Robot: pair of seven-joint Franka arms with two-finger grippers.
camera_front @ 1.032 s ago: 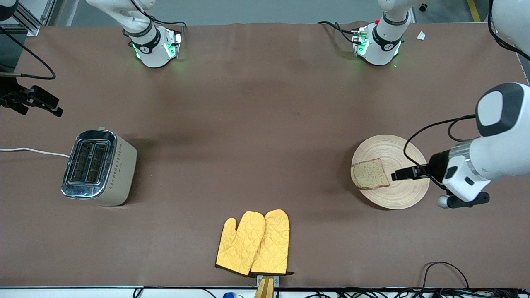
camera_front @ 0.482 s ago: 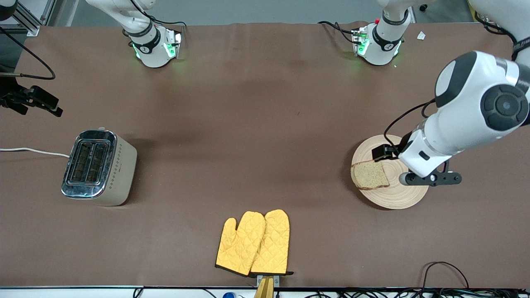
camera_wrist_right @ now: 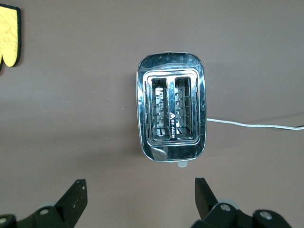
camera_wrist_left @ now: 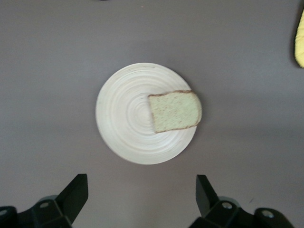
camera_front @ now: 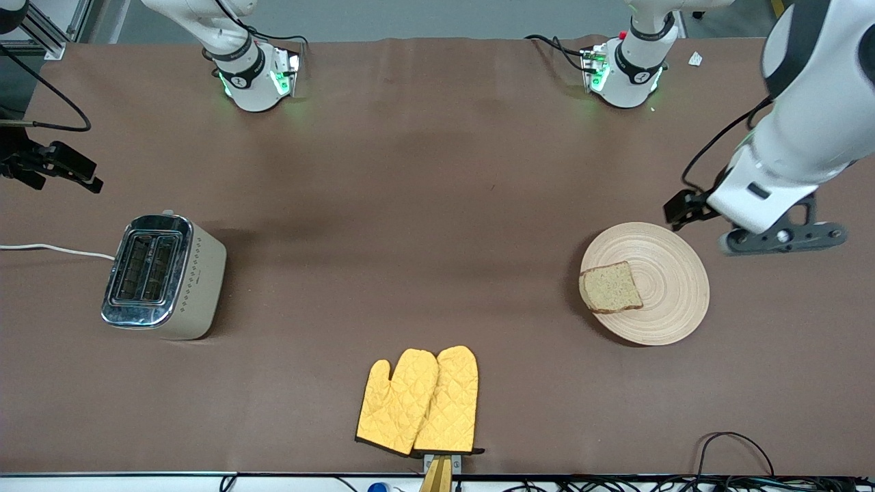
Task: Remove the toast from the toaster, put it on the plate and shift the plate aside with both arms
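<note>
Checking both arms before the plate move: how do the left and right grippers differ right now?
The left gripper hangs over bare table next to the plate, which carries the toast; the right gripper hangs at the right arm's end, looking down on the toaster. The left wrist view shows plate and toast, the right the toaster and part of an oven mitt. Both have jaws open and empty.

Front view. The toast (camera_front: 610, 288) lies flat on the plate (camera_front: 666, 273), overhanging the rim on the side toward the right arm's end of the table; the left gripper (camera_front: 677, 208) hangs in the air over bare table just beside the plate. The toaster (camera_front: 163, 276) (two slots, both empty) stands toward the right arm's end, the yellow oven mitts (camera_front: 418, 401) lie nearest the camera, and the right gripper (camera_front: 58, 168) waits beside the table's edge.
</note>
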